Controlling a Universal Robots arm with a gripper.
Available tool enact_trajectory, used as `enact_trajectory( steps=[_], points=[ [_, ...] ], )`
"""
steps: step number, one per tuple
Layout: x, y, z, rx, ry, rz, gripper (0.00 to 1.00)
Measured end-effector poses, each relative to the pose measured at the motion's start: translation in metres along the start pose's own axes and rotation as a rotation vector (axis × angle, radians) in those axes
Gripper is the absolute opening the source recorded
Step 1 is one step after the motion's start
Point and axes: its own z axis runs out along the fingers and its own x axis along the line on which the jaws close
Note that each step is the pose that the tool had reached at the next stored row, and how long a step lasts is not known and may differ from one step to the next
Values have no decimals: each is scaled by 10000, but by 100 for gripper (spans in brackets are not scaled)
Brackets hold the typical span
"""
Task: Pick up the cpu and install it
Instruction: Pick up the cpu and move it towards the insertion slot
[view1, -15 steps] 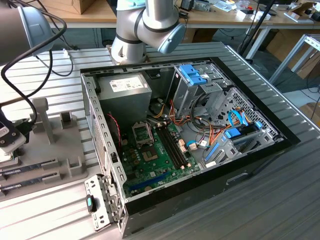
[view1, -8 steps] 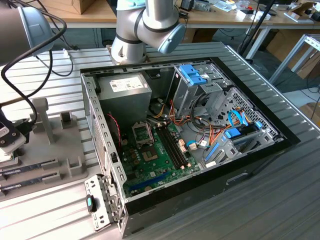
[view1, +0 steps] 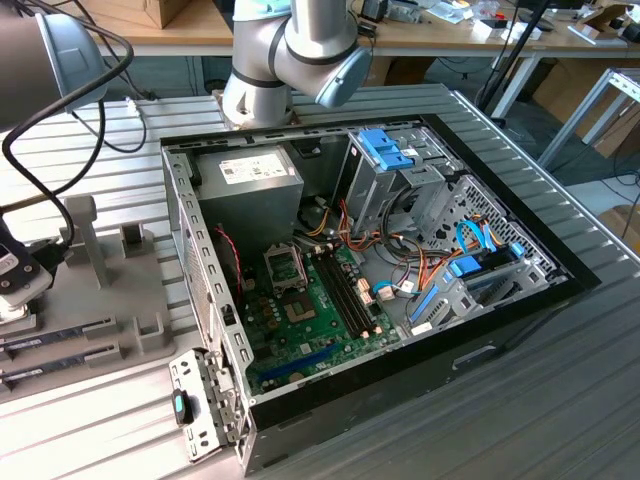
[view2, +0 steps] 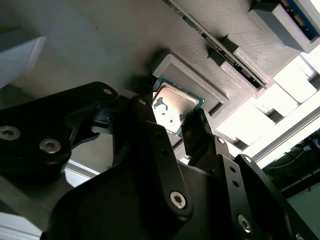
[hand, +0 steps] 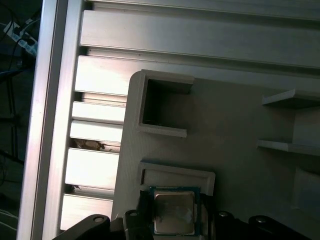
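Though half hidden, cpu (hand: 173, 212) lies plate-up.

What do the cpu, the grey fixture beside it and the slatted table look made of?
The cpu: silvery metal top plate with a soft glare, on a thin green circuit-board rim. The grey fixture: probably printed plastic, matte, with fine ridged texture in the second wrist view. The slatted table: likely aluminium, smooth, brightly reflecting.

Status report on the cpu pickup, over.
Pincer shut on the cpu, both sides. It sits low at the gray holder, beside the raised rim. Nothing atop the cpu.
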Motion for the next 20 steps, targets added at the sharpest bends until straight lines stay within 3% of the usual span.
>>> enact_trajectory(
  steps=[9,12,16,18,20],
  points=[
    [0,0,1,0,-1,0,48],
    [0,0,1,0,-1,0,61],
    [0,0,0,0,-2,0,61],
    [1,1,-55,0,0,0,61],
    [1,1,-59,-1,-3,0,61]
  ],
)
